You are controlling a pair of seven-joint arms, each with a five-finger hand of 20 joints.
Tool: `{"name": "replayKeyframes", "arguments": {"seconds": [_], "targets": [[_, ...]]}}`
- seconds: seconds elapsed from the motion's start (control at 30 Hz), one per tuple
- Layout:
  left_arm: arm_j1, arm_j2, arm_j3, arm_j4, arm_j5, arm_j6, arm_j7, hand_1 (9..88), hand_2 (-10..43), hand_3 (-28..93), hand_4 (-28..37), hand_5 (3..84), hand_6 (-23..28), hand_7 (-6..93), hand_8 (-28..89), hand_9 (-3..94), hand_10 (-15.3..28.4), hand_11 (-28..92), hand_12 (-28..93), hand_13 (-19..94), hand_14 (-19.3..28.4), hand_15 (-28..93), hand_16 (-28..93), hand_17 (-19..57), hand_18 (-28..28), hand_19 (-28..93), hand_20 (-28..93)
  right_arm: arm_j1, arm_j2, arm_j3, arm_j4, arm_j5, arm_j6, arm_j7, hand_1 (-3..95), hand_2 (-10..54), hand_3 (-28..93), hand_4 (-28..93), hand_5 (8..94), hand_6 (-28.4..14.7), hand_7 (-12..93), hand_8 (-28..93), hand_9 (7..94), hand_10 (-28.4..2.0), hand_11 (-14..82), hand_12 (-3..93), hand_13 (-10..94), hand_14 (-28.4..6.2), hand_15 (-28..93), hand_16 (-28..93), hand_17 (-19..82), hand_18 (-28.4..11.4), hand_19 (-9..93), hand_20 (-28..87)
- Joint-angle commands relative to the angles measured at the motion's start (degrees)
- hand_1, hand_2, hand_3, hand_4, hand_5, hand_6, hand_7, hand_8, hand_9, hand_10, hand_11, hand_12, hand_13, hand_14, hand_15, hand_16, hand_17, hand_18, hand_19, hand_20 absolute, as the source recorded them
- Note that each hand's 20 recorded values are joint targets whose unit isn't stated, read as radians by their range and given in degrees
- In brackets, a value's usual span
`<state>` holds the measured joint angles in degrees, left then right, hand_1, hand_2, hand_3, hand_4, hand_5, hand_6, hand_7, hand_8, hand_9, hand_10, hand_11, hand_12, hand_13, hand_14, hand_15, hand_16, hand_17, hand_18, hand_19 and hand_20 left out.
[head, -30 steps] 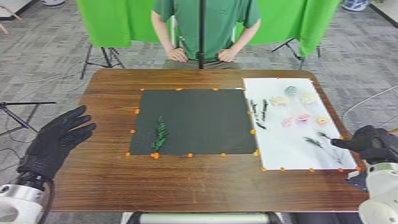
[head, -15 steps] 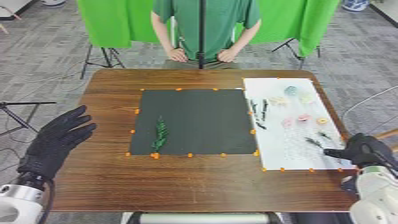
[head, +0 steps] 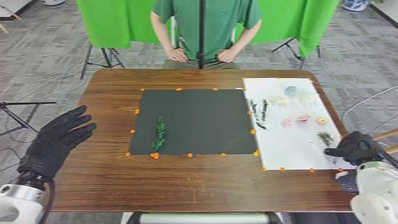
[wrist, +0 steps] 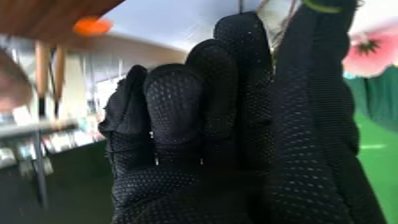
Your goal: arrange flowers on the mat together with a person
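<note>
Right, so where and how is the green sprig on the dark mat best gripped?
Probably mid-length, from above, closing across its long sides: the green sprig lies flat on the dark mat, long and narrow, running away from the robot.

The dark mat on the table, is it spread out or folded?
Spread out: the dark mat lies flat, orange pieces along its edges.

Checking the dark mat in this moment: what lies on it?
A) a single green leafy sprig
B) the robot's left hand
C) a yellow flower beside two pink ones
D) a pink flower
A: a green leafy sprig lies lengthwise on the left part of the dark mat in the head view.
</note>
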<state>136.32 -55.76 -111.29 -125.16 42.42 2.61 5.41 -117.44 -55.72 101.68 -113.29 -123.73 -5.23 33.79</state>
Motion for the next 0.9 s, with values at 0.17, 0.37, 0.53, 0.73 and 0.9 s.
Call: {"name": "replayKeyframes", "arguments": {"seconds": [0.17,0.37,0.53,0.73,0.9], "targets": [[0.5,-0.40,0.17,0.26,-0.06,0.31,-0.37,28.5,-1.3,69,-25.1,33.5,5.0,17.3,-9,29.4,12.2,19,18,25,15.9,31,0,-6.5,22.1,47,8,-2.2,-1.0,-2.0,0.4,-0.7,4.9,-1.9,60.7,-9.2,49,-28,79.2,1.3,43,9,78.1,-10.2,59.1,38.7,72,-9.7,78,33,41,-21.0,93,50],[0.8,-0.36,0.06,0.20,-0.05,0.29,-0.15,28.4,-1.3,69,-25.2,33.5,4.9,17.4,-9,29.4,12.2,19,18,25,15.9,31,0,-6.5,22.1,47,8,-1.1,-0.1,-3.1,-3.0,-6.9,11.5,-1.8,48.4,-9.5,71,-28,80.0,1.0,47,11,80.2,-9.7,63.6,39.0,74,-9.7,83,33,44,-21.5,93,60],[0.7,-0.22,0.07,0.25,0.02,0.25,-0.11,28.3,-1.3,69,-25.2,33.5,4.9,17.3,-9,29.3,12.1,19,18,25,15.9,31,0,-6.5,22.1,47,8,1.5,0.9,-4.1,-6.8,-7.6,13.0,-2.7,47.5,-9.5,73,-28,81.3,1.6,48,12,83.1,-8.3,64.8,38.6,79,-7.6,83,33,50,-19.4,93,66],[1.3,-0.24,-0.38,-0.11,0.03,0.50,-0.10,28.3,-1.3,69,-25.3,33.4,4.9,17.4,-9,29.3,12.2,19,18,25,15.8,31,0,-6.5,22.0,47,8,8.8,3.3,-9.7,-9.5,-6.2,9.5,-4.9,46.9,-9.5,75,-28,81.4,1.6,49,13,83.7,-8.2,65.9,38.6,80,-7.8,84,33,51,-19.9,93,69],[2.6,-0.33,-1.03,-0.69,0.00,1.16,-0.30,28.3,-1.3,69,-25.3,33.3,4.9,17.5,-9,29.3,12.1,19,18,25,15.9,31,0,-6.5,22.1,47,8,20.7,2.8,-21.2,-8.1,-4.6,3.9,-8.5,47.1,-9.5,74,-27,81.2,1.5,49,13,83.7,-8.3,66.3,38.7,80,-7.8,85,34,51,-20.1,93,70]]}}
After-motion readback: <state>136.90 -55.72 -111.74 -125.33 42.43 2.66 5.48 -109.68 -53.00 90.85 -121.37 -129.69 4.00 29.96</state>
